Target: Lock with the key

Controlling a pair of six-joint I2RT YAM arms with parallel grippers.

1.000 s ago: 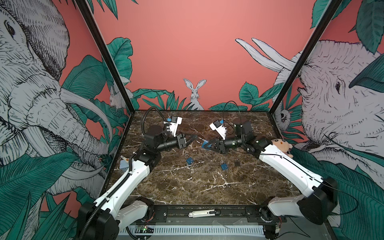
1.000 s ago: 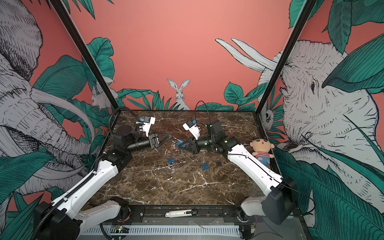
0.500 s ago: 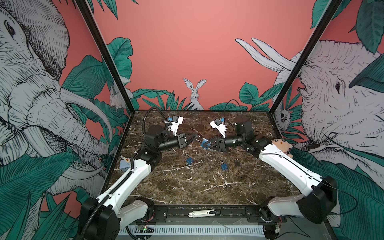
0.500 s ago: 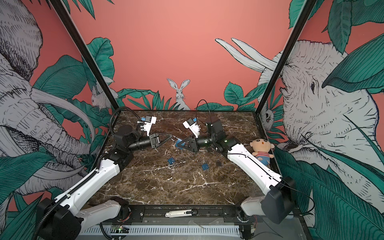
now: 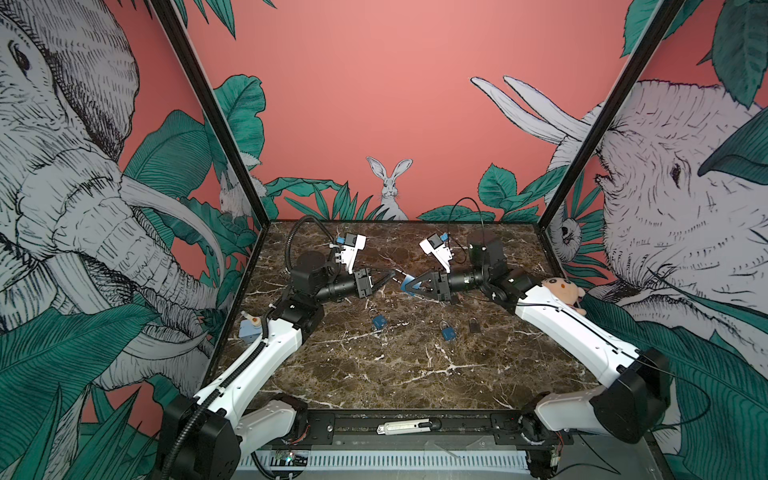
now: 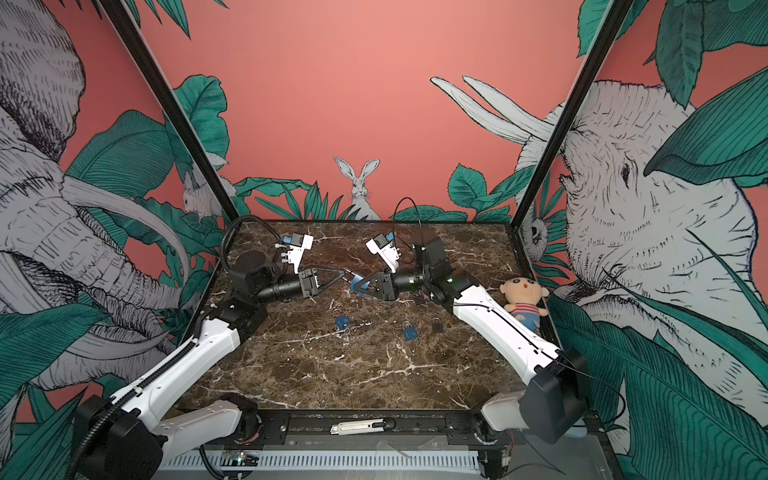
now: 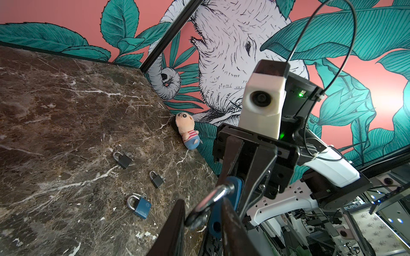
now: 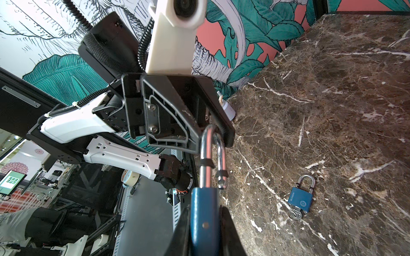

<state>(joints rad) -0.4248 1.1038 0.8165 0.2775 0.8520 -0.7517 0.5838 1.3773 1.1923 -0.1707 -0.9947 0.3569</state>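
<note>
Padlock [image 8: 203, 221]: blue, shackle [image 8: 213, 153] open, mid-air
Your R fingers [image 8: 230, 235]: pinch its body
Your L fingers [image 8: 170, 110]: closing around shackle bend

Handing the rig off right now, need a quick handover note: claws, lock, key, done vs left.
Right claw: shut on the blue padlock, held in the air.
Left claw: part open about its shackle.
Shackle open, free end out of the body.
The only key I can see sits in a second blue padlock lying on the tabletop; none visible on the held one.
Done: lock picked up.
Left: seat the shackle, turn the key.
</note>
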